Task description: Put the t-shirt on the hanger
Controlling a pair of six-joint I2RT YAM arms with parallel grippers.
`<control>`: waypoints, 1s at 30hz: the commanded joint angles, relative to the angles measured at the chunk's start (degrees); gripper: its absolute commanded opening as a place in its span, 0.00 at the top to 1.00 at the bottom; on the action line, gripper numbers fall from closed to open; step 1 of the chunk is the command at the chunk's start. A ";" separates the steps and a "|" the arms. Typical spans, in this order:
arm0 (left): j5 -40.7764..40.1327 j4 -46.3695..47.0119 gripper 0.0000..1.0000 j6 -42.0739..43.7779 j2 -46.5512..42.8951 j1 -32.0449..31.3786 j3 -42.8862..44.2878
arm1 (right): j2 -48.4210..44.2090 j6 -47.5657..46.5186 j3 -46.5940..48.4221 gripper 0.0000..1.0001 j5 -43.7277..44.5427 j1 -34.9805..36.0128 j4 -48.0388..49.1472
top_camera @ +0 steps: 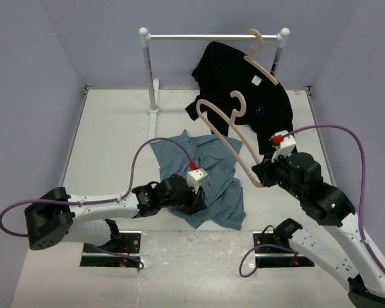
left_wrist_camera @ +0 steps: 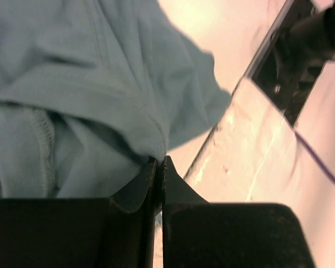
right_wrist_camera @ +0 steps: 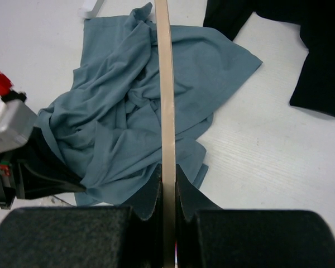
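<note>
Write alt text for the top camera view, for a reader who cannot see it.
The left gripper is shut on a crumpled blue t-shirt lying on a white table, while the right gripper grips one end of a pale wooden hanger over it. Behind, a black shirt hangs from a second hanger on a white rail.

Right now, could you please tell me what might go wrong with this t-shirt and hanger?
The left gripper pinches just a fold of the crumpled t-shirt at its tips; it may slip, or lift bunched layers.
The right gripper holds the hanger near one arm's end, so it could swing in the grip.
Its hook looks close to the black shirt and might snag.
</note>
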 commanded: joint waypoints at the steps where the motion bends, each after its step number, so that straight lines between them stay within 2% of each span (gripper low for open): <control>1: -4.71 -0.24 0.92 -3.97 -0.35 -3.99 -3.55 | -0.64 -0.63 1.59 1.00 1.05 -0.04 2.30; 3: -10.76 -4.52 0.59 -5.81 -2.50 -5.93 -3.67 | -0.47 -0.46 1.59 1.00 1.05 -0.08 2.48; 5: -16.90 -8.08 0.49 -6.89 -6.05 -6.13 -2.58 | -0.44 -0.34 1.60 1.00 0.78 -0.02 2.77; 7: -23.51 -15.88 0.34 -9.71 -9.72 -6.06 -0.83 | -0.15 -0.08 1.71 1.00 0.52 -0.02 3.01; 9: -29.35 -20.92 0.31 -11.92 -13.56 -6.15 1.28 | 0.17 -0.04 1.80 1.00 0.29 -0.08 3.06; 12: -40.90 -31.16 0.32 -18.53 -17.62 -6.05 5.36 | 0.67 -0.21 1.94 1.00 0.09 -0.02 3.21; 15: -47.43 -38.83 0.43 -24.81 -18.01 -5.64 7.08 | 0.67 -0.28 1.86 1.00 -0.24 -0.04 3.72; 18: -47.28 -41.32 0.48 -26.42 -15.35 -3.70 7.52 | 0.84 -0.28 1.68 1.00 -0.58 -0.02 4.14; 23: -42.57 -41.63 0.62 -26.93 -12.13 -1.66 5.41 | 1.13 -0.35 1.94 1.00 -1.35 -0.09 4.31; 26: -39.72 -38.62 0.60 -25.08 -13.89 -1.58 3.13 | 0.85 -0.58 1.61 1.00 -1.39 -0.07 4.24; 30: -38.05 -39.07 0.46 -24.58 -15.41 -1.61 1.81 | 0.97 -0.67 1.33 1.00 -1.51 -0.08 4.24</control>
